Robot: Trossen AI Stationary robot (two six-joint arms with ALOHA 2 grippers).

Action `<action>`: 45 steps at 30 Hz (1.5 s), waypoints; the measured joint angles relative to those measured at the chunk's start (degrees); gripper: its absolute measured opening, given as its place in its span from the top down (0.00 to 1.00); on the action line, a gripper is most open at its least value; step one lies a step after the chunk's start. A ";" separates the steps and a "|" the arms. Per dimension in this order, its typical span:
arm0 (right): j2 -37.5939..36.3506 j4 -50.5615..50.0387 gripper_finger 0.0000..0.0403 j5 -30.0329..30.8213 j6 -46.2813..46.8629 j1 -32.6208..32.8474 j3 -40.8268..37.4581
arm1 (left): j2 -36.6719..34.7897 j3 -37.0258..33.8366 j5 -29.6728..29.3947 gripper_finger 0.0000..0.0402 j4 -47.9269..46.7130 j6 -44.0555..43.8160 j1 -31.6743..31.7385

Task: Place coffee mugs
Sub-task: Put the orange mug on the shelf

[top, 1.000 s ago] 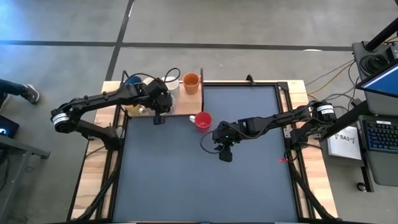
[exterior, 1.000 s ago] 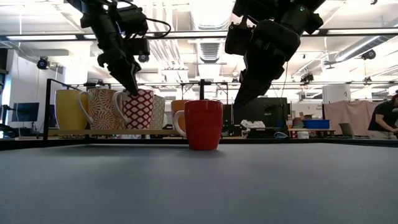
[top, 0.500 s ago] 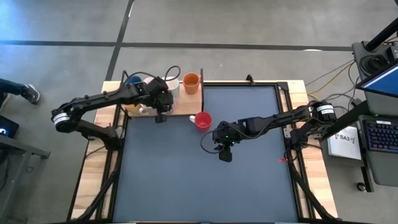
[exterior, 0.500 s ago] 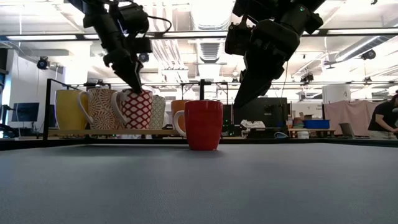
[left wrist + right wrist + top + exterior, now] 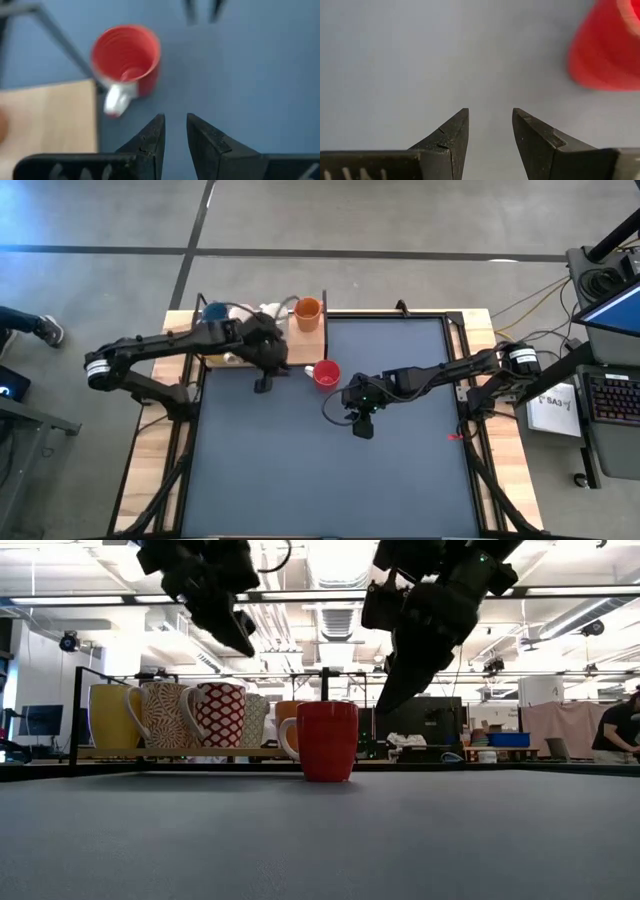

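Observation:
A red mug with a white handle stands upright on the blue-grey mat, just off the corner of the wooden tray. On the tray stand several mugs: an orange one, a blue one, white ones, and in the low view a yellow one and patterned ones. My left gripper hovers open over the mat beside the tray's near edge, left of the red mug. My right gripper hangs open above the mat, right of and nearer than the red mug.
The tray has a thin black frame around its left and right sides. Wooden table borders flank the mat. A laptop and cables sit off the right edge. The mat's near half lies bare.
My left gripper has come away from the rim of the red-patterned mug on the tray, risen, and swung toward the table's right and near edge, out over the mat toward the red mug. The patterned mug stays standing on the tray. My right arm has kept still.

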 joint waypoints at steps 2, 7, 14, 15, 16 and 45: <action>0.00 0.00 0.65 3.33 -0.21 -0.56 0.00 | 0.94 0.00 0.00 0.85 1.63 0.25 -2.40; 0.00 0.76 0.65 7.89 -0.96 -2.91 0.00 | 3.09 0.00 -2.47 0.85 6.78 4.43 -5.37; 0.50 3.01 0.65 8.00 -0.59 -5.25 0.00 | 8.53 0.00 -3.54 0.85 11.78 6.54 -5.63; 0.65 2.97 0.65 7.98 -0.59 -5.44 0.00 | 9.49 0.00 -3.54 0.85 11.78 6.98 -5.63; 0.90 3.17 0.65 8.00 -0.61 -5.59 0.00 | 10.38 0.00 -3.56 0.85 11.75 7.58 -5.67; 2.38 6.37 0.65 7.96 -2.10 -7.42 -0.07 | 18.76 -0.02 -10.67 0.71 23.80 13.63 -6.00</action>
